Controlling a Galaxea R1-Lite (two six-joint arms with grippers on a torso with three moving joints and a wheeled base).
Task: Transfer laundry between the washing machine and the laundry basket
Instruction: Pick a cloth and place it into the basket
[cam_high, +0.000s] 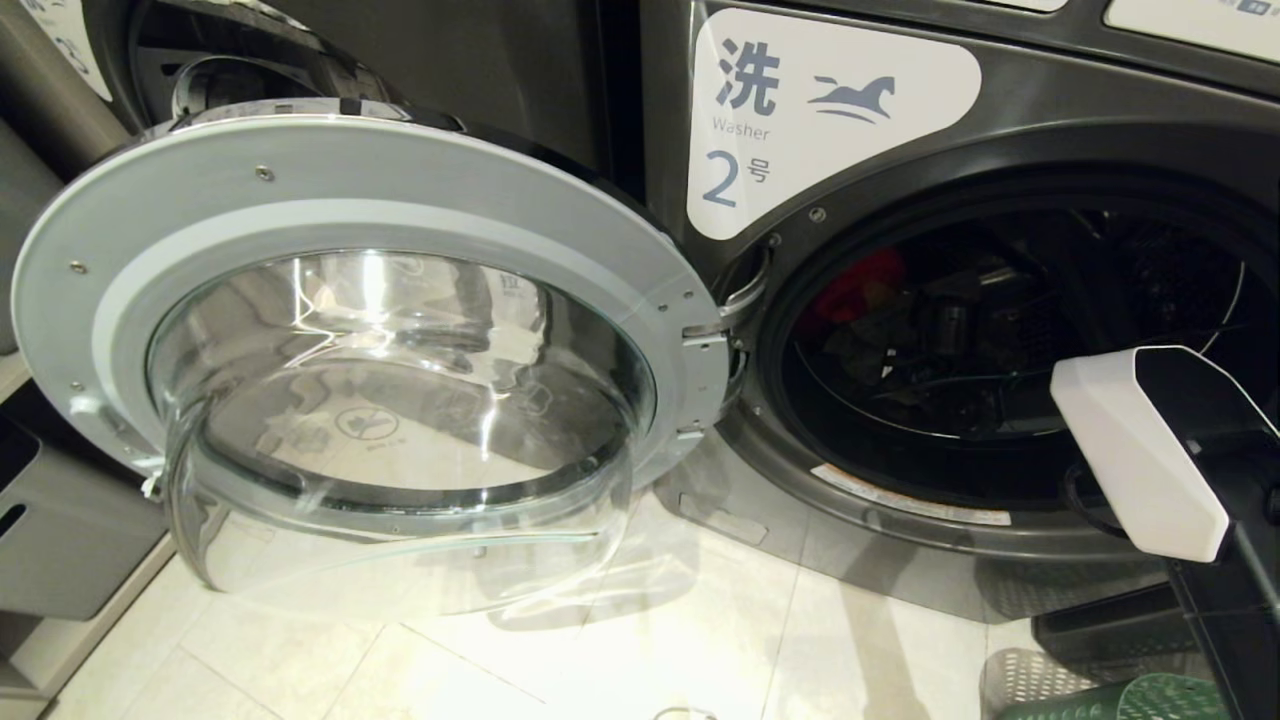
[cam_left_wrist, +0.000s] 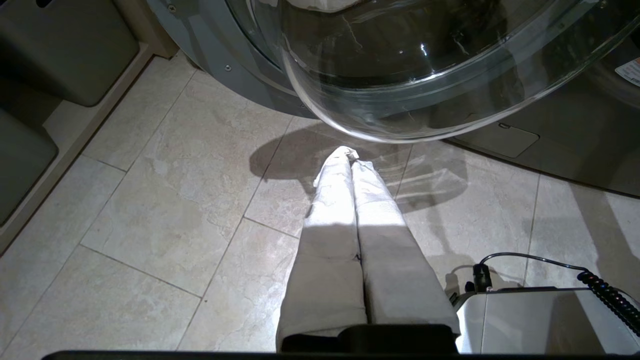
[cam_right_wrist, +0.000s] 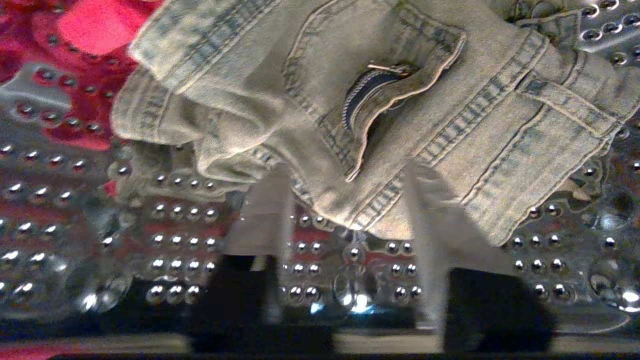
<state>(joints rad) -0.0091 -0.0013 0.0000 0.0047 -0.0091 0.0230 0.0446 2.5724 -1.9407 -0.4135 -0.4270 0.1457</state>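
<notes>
Right gripper (cam_right_wrist: 345, 200) inside the drum with fingers spread, tips at the hem of a faded denim garment (cam_right_wrist: 380, 100), nothing gripped, left gripper (cam_left_wrist: 350, 160) closed over the floor, green basket (cam_high: 1120, 700) near right, red laundry (cam_high: 860, 285) deep in washing machine (cam_high: 560, 60), door (cam_high: 370, 330) swung left

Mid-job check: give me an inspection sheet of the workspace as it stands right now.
Surface: pale tiled floor, bare in front of the machine.
Job's things: washing machine labelled Washer 2, door swung wide open; faded denim garment and red cloth lie in the perforated drum; green laundry basket on the floor at the robot's right.
Clutter: nothing seen.
Grippers: right gripper inside the drum, fingers apart at the denim's edge, not closed on it; left gripper shut, empty, above the floor under the door glass.
Cables: coiled black cable on the robot's base.
Surroundings: grey bins at left.
</notes>
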